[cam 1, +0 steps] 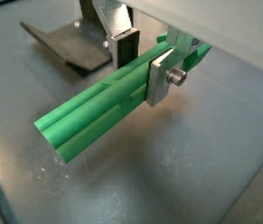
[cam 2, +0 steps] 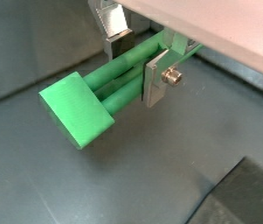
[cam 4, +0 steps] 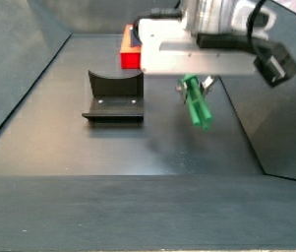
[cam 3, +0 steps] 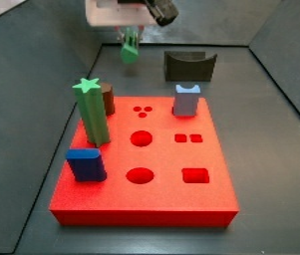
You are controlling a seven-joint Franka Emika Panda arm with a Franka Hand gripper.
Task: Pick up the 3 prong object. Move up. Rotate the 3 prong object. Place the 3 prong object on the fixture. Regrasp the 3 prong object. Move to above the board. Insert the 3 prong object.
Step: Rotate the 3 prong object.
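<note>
— Where's the 3 prong object (cam 4: pixel 195 102) just now?

— Up off the floor, clamped in the gripper (cam 4: pixel 194 81). In a side view it hangs down from the fingers, tilted a bit, its lower end clear of the grey floor (cam 4: pixel 124 148).

— And the jaws?

— Clenched on it near the middle. In a wrist view you see a silver finger (cam 1: pixel 162 80) pressed on one flank of the 3 prong object (cam 1: pixel 104 111), the other finger on the far flank. The long axis runs out and away from the jaws, so about half its length sticks past them on each side.

— So what next?

— I'd say it is lifted and wants turning before it goes to the fixture (cam 4: pixel 113 95), which stands just beside it, notch up. The rods must lie level across that notch.

— The board?

— The board (cam 3: pixel 165 199) sits well apart, with the star post (cam 3: pixel 91 112) standing on it.
</note>
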